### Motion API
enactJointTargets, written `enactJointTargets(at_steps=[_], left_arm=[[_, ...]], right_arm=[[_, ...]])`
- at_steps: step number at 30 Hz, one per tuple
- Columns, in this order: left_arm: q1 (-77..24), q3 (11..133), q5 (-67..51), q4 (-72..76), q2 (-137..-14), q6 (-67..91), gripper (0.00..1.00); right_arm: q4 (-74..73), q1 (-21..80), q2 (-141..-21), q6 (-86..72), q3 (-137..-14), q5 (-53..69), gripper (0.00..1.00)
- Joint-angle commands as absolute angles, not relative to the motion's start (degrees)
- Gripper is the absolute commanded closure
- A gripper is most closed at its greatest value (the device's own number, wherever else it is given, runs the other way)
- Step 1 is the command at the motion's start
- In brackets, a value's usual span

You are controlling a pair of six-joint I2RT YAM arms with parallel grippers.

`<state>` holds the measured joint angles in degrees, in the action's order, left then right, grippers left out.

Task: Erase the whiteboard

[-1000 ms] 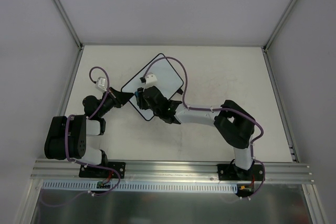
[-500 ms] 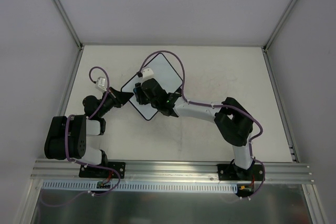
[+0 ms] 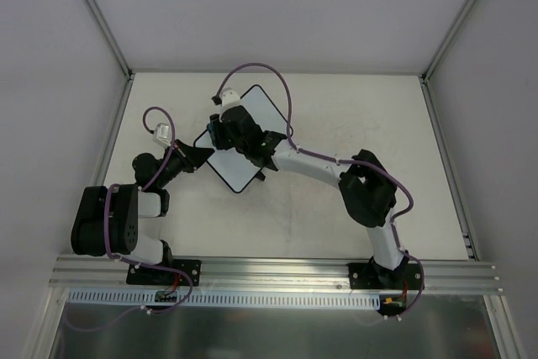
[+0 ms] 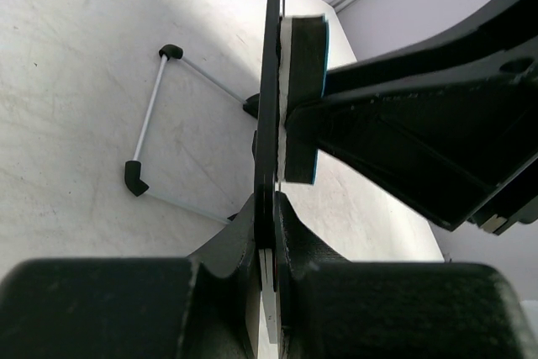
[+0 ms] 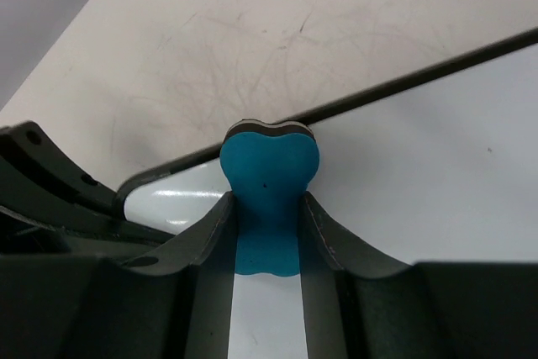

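The whiteboard (image 3: 240, 171) lies skewed at the table's middle left, white with a thin black rim. My left gripper (image 3: 200, 155) is shut on its left corner; in the left wrist view the board (image 4: 270, 81) runs edge-on between the closed jaws of my left gripper (image 4: 273, 208). My right gripper (image 3: 218, 131) is shut on the blue bone-shaped eraser (image 5: 269, 176) and presses it flat on the board (image 5: 429, 166) near its far-left rim. The eraser (image 4: 303, 98) also shows against the board in the left wrist view. The board surface in view looks white, with no marks.
The board's wire stand with black feet (image 4: 150, 124) shows under it. The right arm (image 3: 311, 166) stretches across the table's middle. A metal frame post (image 3: 99, 14) and side walls bound the table (image 3: 361, 115); a rail (image 3: 277, 271) runs along the near edge.
My right gripper has slid the eraser across the board toward its far-left rim. The left gripper and the board have stayed put.
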<state>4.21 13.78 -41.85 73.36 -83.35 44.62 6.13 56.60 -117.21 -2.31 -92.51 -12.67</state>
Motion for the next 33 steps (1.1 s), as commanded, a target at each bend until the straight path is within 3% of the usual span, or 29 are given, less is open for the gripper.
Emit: enactJointTargets(at_steps=[1,12,17,27,33], left_arm=[[3.16,14.59,-46.14,90.18,-82.79,39.73,1.00],[3.16,14.41,-45.62,89.56,-82.53,39.38,1.00],[3.16,14.59,-45.09,88.94,-82.97,39.55,1.00],[3.43,14.24,-44.12,88.51,-82.62,39.55,1.00],[3.34,14.15,-43.86,88.51,-82.44,39.99,1.00]], right_arm=[[6.07,56.34,-119.79,-0.97,-97.90,-13.88,1.00],[6.06,55.29,-121.03,-0.44,-109.15,-21.00,1.00],[5.28,52.91,-113.85,-0.44,-110.48,-21.09,1.00],[-7.19,50.63,-89.14,1.15,-82.74,-33.48,1.00],[-22.23,39.74,-78.67,-10.01,-63.57,-25.33,1.00]])
